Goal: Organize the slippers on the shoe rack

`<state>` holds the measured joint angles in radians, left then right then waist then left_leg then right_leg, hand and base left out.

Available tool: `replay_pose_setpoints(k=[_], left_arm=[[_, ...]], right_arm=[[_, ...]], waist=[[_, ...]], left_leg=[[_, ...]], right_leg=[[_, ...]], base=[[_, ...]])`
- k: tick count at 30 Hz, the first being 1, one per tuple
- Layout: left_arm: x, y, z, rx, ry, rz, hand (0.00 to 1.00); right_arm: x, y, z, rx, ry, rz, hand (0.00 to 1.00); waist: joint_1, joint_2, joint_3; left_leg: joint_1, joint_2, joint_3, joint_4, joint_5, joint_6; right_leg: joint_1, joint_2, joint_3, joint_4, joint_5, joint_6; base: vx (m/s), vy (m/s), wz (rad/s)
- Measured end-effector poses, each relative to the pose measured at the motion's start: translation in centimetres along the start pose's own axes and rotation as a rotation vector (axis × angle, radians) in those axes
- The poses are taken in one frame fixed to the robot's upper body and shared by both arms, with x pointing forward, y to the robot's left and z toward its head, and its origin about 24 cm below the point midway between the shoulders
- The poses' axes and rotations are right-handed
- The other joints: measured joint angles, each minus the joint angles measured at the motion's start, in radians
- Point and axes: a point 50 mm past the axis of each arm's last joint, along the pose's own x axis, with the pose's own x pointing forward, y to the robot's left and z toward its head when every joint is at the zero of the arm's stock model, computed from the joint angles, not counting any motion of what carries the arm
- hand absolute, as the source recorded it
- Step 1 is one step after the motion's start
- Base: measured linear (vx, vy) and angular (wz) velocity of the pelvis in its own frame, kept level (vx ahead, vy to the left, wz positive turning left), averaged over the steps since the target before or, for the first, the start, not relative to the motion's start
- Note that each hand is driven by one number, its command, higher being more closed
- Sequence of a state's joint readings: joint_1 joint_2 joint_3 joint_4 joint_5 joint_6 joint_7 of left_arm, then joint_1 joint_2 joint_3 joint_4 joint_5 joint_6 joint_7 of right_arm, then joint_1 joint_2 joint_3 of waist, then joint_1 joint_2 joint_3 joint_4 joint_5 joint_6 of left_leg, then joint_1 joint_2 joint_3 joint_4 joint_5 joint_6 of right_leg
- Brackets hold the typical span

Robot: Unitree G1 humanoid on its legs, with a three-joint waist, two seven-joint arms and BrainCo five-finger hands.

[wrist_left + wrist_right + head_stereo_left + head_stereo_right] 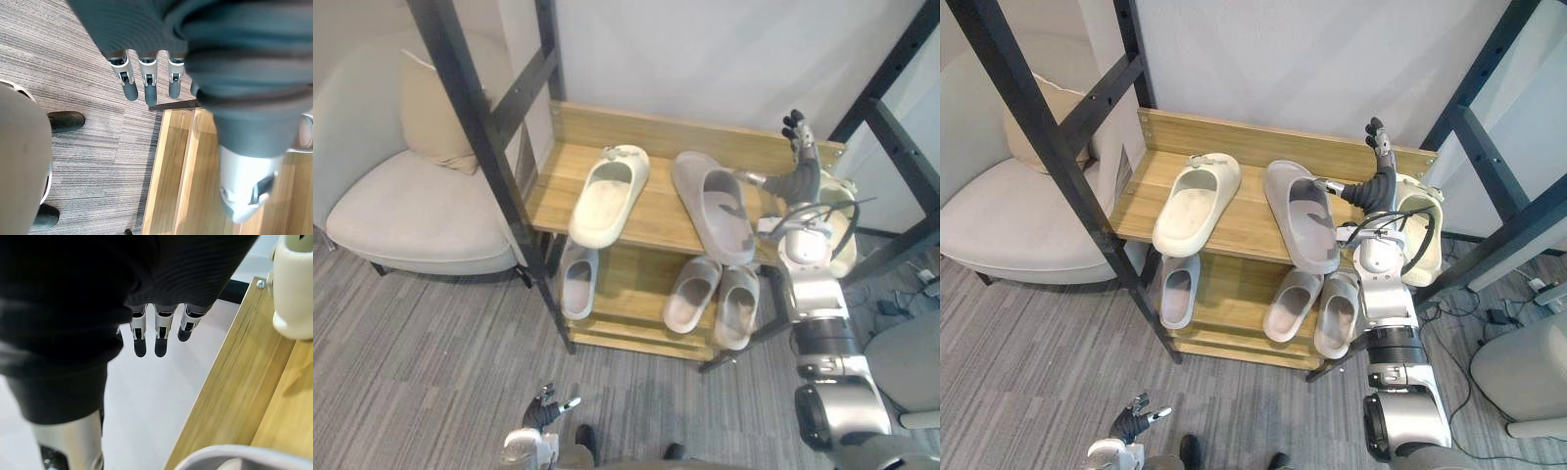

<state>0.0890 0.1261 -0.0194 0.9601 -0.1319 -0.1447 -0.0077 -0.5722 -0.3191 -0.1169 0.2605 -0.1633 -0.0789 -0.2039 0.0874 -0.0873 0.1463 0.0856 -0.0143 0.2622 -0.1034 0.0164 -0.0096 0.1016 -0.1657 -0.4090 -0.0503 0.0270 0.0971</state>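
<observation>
Slippers sit on both levels of the shoe rack [656, 127]. On its top shelf a cream slipper [607, 196] lies towards the left end and a grey slipper [715, 211] towards the right, both sole down, toes pointing roughly to the rack's back and towards each other. On its lower shelf lie three more grey slippers: one at the left [578, 279] and a pair side by side at the right [692, 292] [736, 305]. A second cream slipper [1427, 250] lies at the top shelf's right end, partly hidden behind the right arm. The right hand [1379, 181] is raised above the right end of the top shelf, just beside the grey slipper, fingers straight and holding nothing. The left hand [546, 411] hangs low in front of the rack over the carpet [431, 372], fingers relaxed and empty. An armchair [411, 211] with a cushion [435, 108] stands left of the rack.
</observation>
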Motion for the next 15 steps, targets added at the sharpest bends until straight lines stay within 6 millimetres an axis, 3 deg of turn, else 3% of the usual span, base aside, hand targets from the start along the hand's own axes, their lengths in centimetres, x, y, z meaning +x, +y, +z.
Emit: replay_pose_setpoints(k=[15], left_arm=[[-0.01,0.01,-0.06,0.001,0.004,0.000,0.00]], right_arm=[[-0.27,0.41,-0.45,-0.081,0.017,0.069,0.00]], waist=[[-0.005,0.001,0.000]], left_leg=[[0.000,0.000,0.001,0.000,0.000,0.000]], right_leg=[[0.003,0.000,-0.001,-0.004,0.001,-0.001]], base=[[0.00,0.000,0.00]])
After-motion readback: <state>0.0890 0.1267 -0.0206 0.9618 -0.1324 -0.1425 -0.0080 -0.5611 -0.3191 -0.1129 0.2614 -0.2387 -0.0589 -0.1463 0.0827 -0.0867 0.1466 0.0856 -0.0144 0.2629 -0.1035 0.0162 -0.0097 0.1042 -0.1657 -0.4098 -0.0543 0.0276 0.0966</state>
